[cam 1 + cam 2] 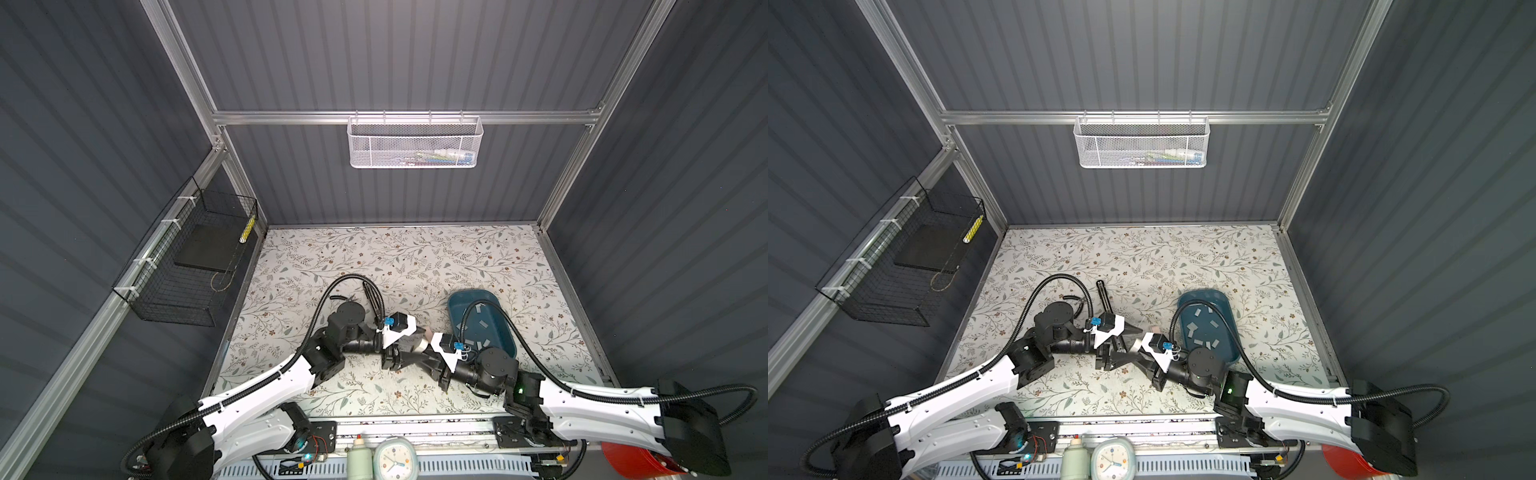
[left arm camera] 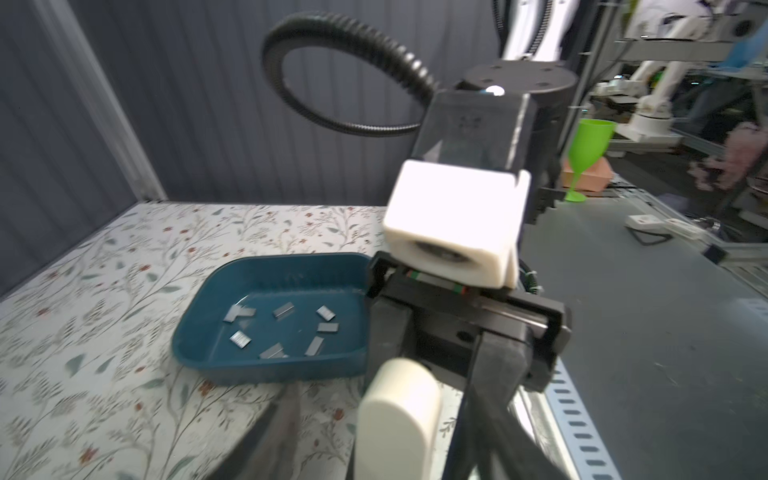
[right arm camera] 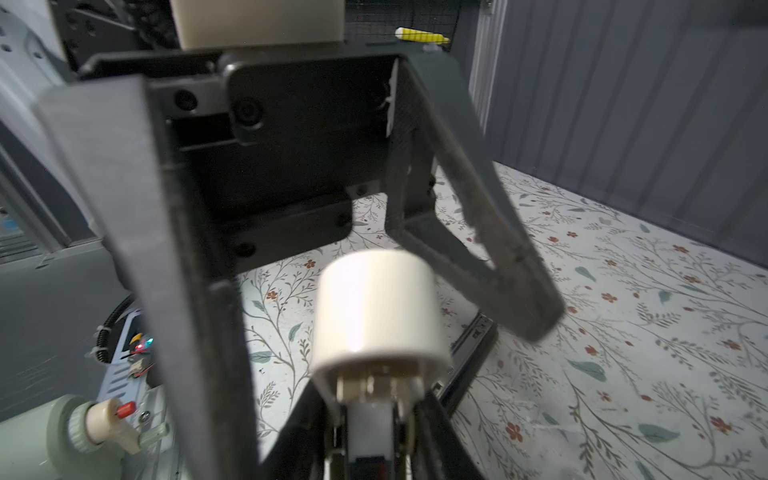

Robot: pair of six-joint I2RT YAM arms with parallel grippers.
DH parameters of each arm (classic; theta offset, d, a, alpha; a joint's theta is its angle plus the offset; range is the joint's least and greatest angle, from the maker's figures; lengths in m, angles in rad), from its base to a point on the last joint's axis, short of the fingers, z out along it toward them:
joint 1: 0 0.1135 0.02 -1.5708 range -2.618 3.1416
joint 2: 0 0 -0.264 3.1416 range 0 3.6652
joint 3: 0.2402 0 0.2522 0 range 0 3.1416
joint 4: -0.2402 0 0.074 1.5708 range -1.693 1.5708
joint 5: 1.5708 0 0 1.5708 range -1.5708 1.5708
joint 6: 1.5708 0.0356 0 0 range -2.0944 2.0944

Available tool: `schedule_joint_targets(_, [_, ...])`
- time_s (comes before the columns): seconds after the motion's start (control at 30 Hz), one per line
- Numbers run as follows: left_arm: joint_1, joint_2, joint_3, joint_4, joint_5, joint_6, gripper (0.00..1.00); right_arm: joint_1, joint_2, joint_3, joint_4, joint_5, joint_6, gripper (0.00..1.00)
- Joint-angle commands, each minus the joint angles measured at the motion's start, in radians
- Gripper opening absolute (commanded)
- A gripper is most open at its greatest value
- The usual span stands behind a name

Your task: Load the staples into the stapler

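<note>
I have both arms meeting over the near middle of the table (image 1: 415,257); its cover is a pale print of leafy twigs and small red-brown flowers, lying flat and mostly bare. Dark grey ribbed wall panels (image 1: 395,54) close the cell at the back and both sides, framed in aluminium bars (image 1: 407,117). A white mesh basket (image 1: 415,143) hangs from the back bar with a few items I cannot make out; a black wire basket (image 1: 187,270) hangs on the left wall with a dark flat slab in it. A clock (image 1: 395,457) and a pale green bottle (image 1: 358,455) stand at the near edge.

The stapler (image 3: 374,307), cream-bodied, sits between the two grippers, its rounded end toward the left one. The right gripper (image 3: 370,419) is narrow, clamped on the stapler's body from both sides; the left gripper (image 3: 395,386) stands wide, its fingers (image 3: 498,249) on either side of the stapler and clear of it.

The staples (image 2: 282,309) lie loose and flat, scattered over the floor of the teal tray (image 2: 266,374); in both top views the tray rests on the cover to the right of the grippers, near the right wrist. A long black bar (image 1: 1104,295) lies on the cover by the left wrist; I cannot tell what it is.
</note>
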Motion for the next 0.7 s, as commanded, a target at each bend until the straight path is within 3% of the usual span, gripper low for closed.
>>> schedule_joint_targets(0.0, [0.003, -0.044, -0.028, 0.027, -0.284, -0.101, 0.99, -0.003, 0.008, 0.033, -0.032, 0.162, 0.084, 0.20])
schedule_joint_targets(0.2, [0.001, -0.119, -0.054, 0.025, -0.847, -0.332, 0.99, -0.003, 0.028, 0.090, -0.225, 0.355, 0.217, 0.17])
schedule_joint_targets(0.33, [0.002, -0.169, -0.055, -0.046, -1.138, -0.513, 0.99, -0.003, 0.088, 0.170, -0.392, 0.449, 0.306, 0.15])
schedule_joint_targets(0.4, [0.002, -0.184, -0.064, -0.044, -1.178, -0.511, 0.99, -0.002, 0.131, 0.211, -0.462, 0.485, 0.360, 0.15])
schedule_joint_targets(0.53, [0.001, -0.223, -0.034, -0.149, -1.119, -0.434, 0.99, -0.002, 0.265, 0.305, -0.580, 0.504, 0.440, 0.16])
schedule_joint_targets(0.67, [0.002, -0.261, -0.097, -0.053, -1.098, -0.414, 0.99, -0.003, 0.406, 0.418, -0.703, 0.498, 0.502, 0.17])
